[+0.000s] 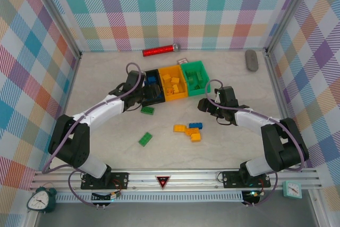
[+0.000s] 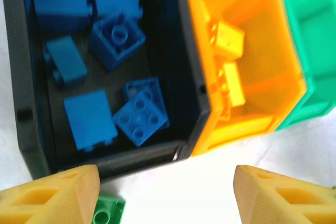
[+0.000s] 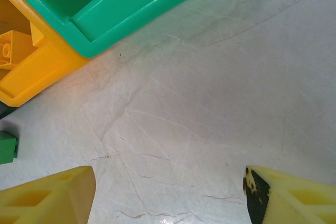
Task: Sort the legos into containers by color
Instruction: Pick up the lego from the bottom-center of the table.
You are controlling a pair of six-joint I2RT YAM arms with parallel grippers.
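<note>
Three bins stand in a row: black (image 1: 158, 98), orange (image 1: 169, 71) and green (image 1: 192, 66). The left wrist view looks into the black bin (image 2: 30, 145), which holds several blue legos (image 2: 139, 116); the orange bin (image 2: 262, 80) holds orange legos (image 2: 229, 39). My left gripper (image 1: 142, 97) (image 2: 165, 199) hangs open over the table just in front of the black bin, holding nothing, with a green lego (image 2: 107, 211) (image 1: 147, 110) by its left finger. My right gripper (image 1: 205, 104) (image 3: 170, 199) is open over bare table near the green bin (image 3: 131, 4). Loose orange (image 1: 179, 128), blue (image 1: 195, 125) and green (image 1: 145, 139) legos lie in the middle.
A red glittery cylinder (image 1: 159, 51) lies at the back wall and a grey oval object (image 1: 251, 60) at the back right. Checkered walls enclose the table on three sides. The orange bin's corner (image 3: 31, 74) and a green lego (image 3: 7, 148) sit at the right wrist view's left edge.
</note>
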